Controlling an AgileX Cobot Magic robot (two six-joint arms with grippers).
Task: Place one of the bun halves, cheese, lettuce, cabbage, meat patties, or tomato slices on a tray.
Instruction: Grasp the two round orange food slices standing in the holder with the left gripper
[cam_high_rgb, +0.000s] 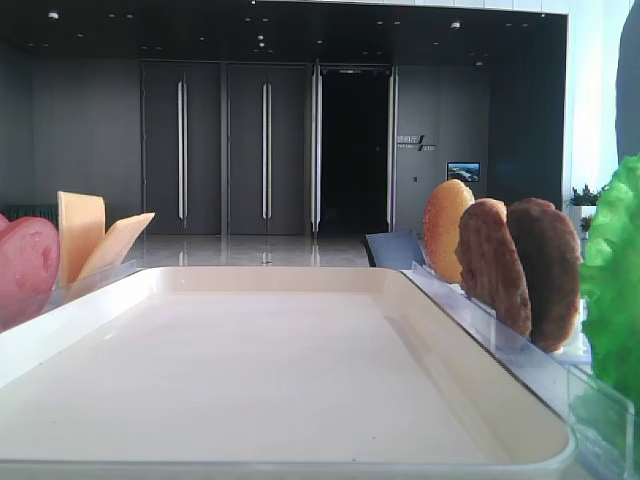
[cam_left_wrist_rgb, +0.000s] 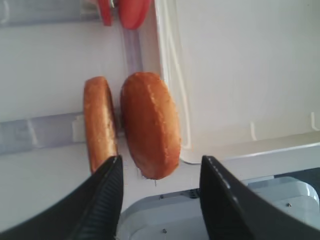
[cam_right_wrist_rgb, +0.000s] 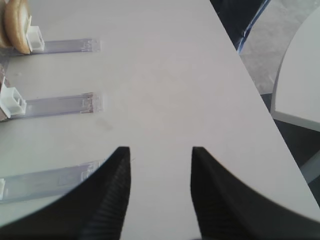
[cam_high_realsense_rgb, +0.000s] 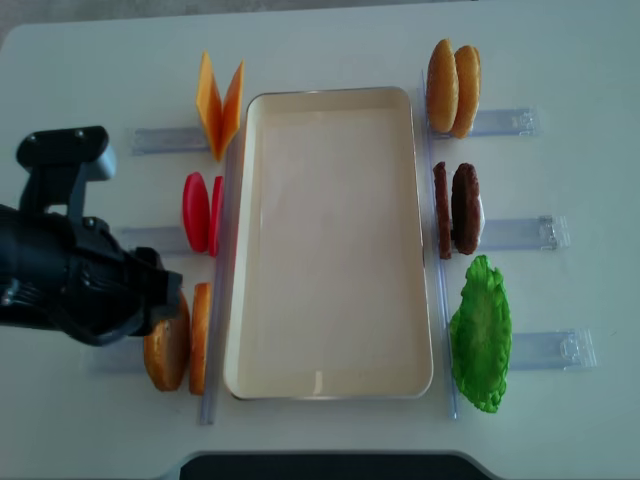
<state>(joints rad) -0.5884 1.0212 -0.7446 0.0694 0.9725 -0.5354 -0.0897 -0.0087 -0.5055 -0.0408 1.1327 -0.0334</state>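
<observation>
Two bun halves stand on edge in a clear rack left of the cream tray (cam_high_realsense_rgb: 330, 250). My left gripper (cam_left_wrist_rgb: 161, 167) is open, its fingertips still higher than the bun half (cam_left_wrist_rgb: 150, 125) nearest the tray. The other bun half (cam_left_wrist_rgb: 100, 122) stands just left of that one. From above, the left arm (cam_high_realsense_rgb: 70, 290) covers part of this pair (cam_high_realsense_rgb: 200, 335). My right gripper (cam_right_wrist_rgb: 160, 150) is open over bare table, holding nothing, and does not show from above.
Cheese (cam_high_realsense_rgb: 220, 105) and tomato slices (cam_high_realsense_rgb: 197, 212) stand in racks left of the tray. Two more bun halves (cam_high_realsense_rgb: 452, 87), the meat patties (cam_high_realsense_rgb: 458, 208) and lettuce (cam_high_realsense_rgb: 482, 332) are on its right. A grey base (cam_left_wrist_rgb: 200, 215) lies below the left gripper.
</observation>
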